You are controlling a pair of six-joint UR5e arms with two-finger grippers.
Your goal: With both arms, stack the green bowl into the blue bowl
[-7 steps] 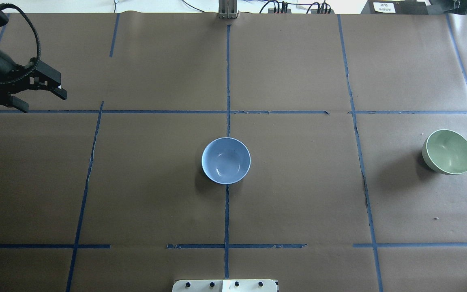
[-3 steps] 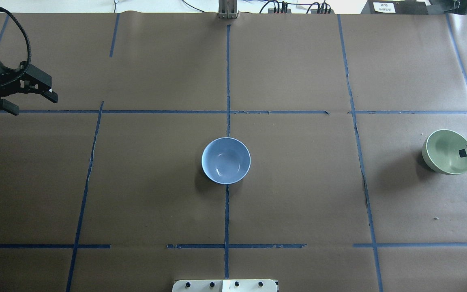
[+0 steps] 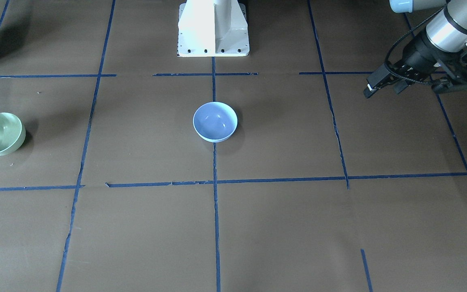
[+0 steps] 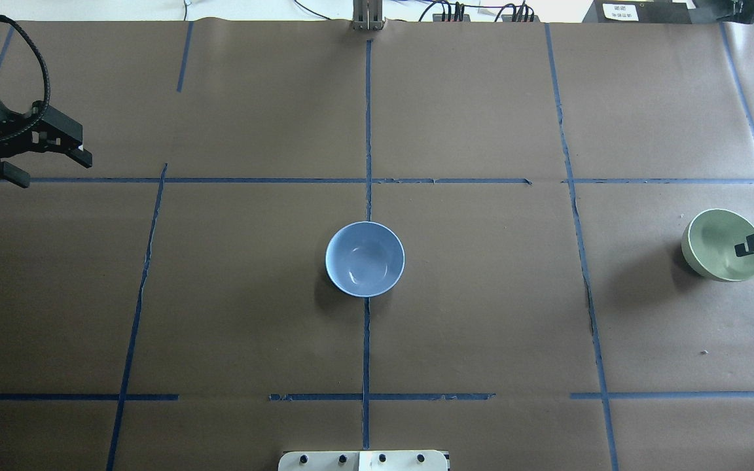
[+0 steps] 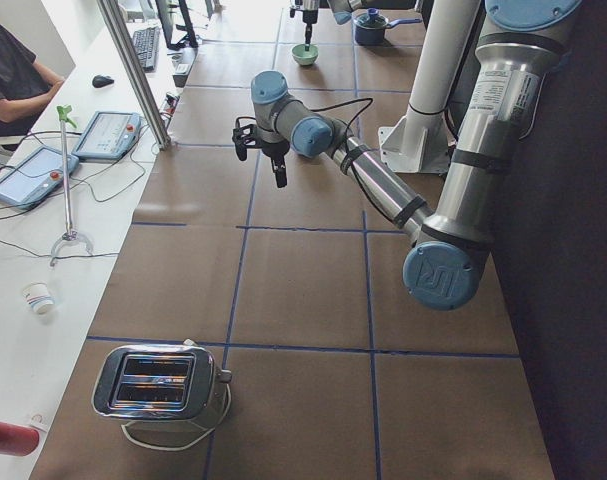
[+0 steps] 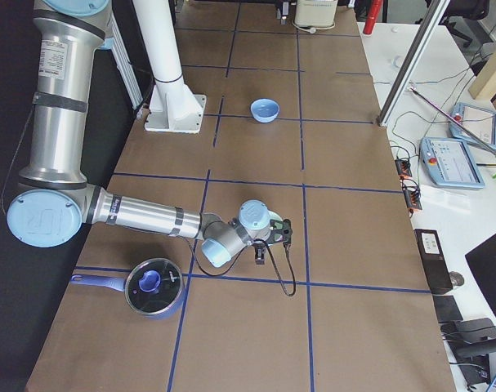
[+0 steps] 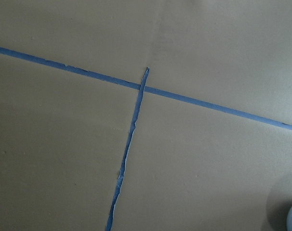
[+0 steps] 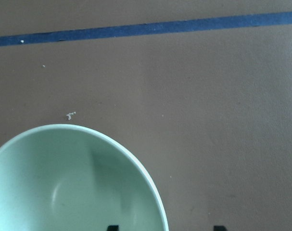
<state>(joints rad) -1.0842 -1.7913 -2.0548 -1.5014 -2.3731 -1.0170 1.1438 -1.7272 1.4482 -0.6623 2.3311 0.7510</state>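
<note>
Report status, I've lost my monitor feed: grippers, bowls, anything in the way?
Left gripper open, empty, hovering far left. Right gripper open, straddling green bowl rim. Blue bowl empty, at centre. Only tape lines between bowls.

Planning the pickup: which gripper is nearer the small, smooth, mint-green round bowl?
Right. The right gripper straddles the rim of the mint-green round bowl, one finger inside. The left gripper hangs open far off on the opposite side, beyond the pale blue round bowl.
</note>
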